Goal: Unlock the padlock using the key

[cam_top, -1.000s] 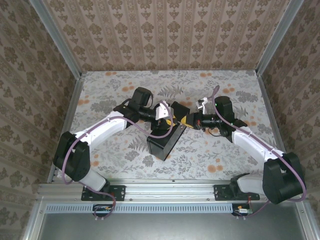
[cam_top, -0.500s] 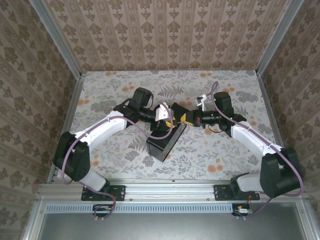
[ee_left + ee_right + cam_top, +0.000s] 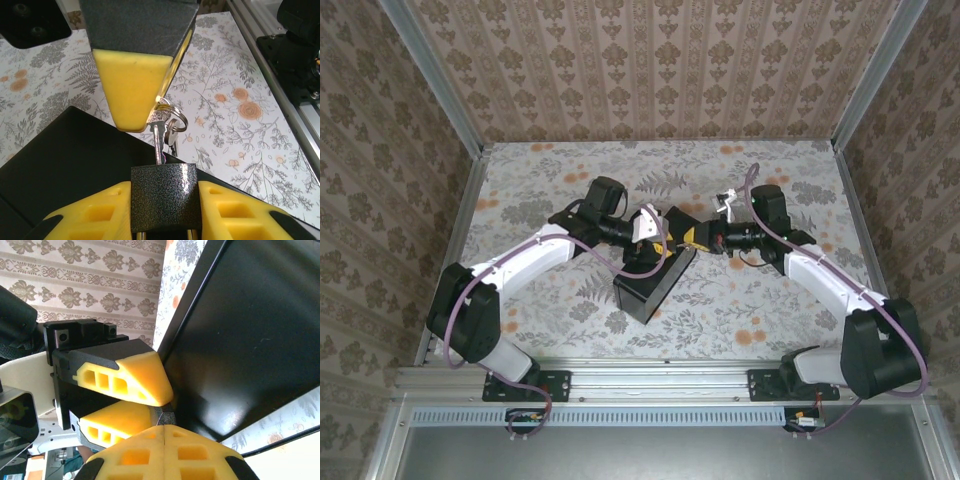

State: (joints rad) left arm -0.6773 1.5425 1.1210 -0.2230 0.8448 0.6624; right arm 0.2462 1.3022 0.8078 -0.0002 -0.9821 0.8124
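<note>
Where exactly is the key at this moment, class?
In the left wrist view the key stands at centre, pinched from above by the right gripper, its tip at the top of the padlock that the left gripper holds below.

Right arm (image 3: 820,273) and its jaws slightly farther left, back.

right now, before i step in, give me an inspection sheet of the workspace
surface: floral table cover, flat
job's things: padlock held above the box; key tip at the padlock's top, key ring hanging
clutter: black box under the grippers
grippers: left gripper shut on padlock; right gripper shut on key
cables: purple cables along both arms
surroundings: patterned walls, aluminium rail at near edge
</note>
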